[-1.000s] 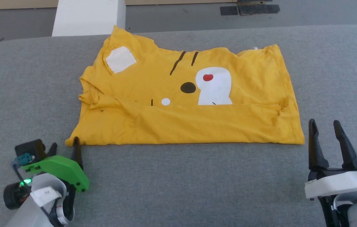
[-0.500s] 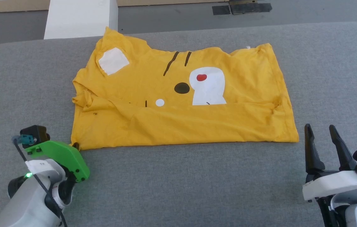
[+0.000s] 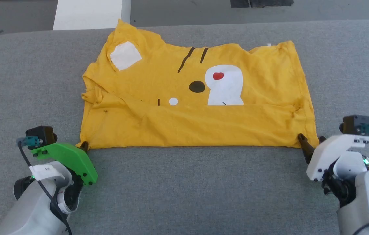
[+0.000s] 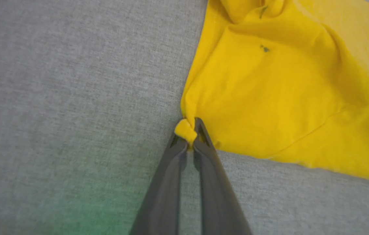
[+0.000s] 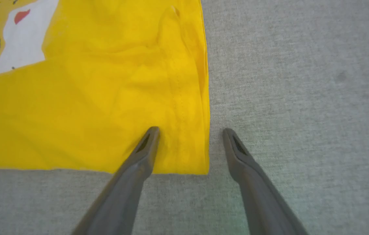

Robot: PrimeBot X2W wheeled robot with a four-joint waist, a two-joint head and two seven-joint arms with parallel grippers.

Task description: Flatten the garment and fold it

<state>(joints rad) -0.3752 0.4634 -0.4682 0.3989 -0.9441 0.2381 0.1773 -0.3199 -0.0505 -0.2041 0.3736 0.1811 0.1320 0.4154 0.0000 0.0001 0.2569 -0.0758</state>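
Note:
The mustard-yellow T-shirt (image 3: 191, 98) lies on the grey table, its near part folded over the cartoon face with white muzzle, red spot and black stripes. My left gripper (image 3: 84, 146) is shut on the shirt's near left corner, and in the left wrist view a small bunch of yellow cloth (image 4: 185, 130) sits pinched between its fingers (image 4: 189, 134). My right gripper (image 3: 311, 143) is open at the near right corner; in the right wrist view its fingers straddle the shirt's right edge (image 5: 204, 153), one finger (image 5: 145, 147) over the cloth and the other on bare table.
The grey felt-covered table (image 3: 187, 189) stretches around the shirt, with bare surface in front and to both sides. A white block (image 3: 88, 14) stands behind the table's far left edge, with grey floor and a dark mat (image 3: 262, 3) beyond.
My right gripper has swung in from the lower right to the shirt's near right corner. The left gripper has shut on the left corner. The camera has shifted slightly.

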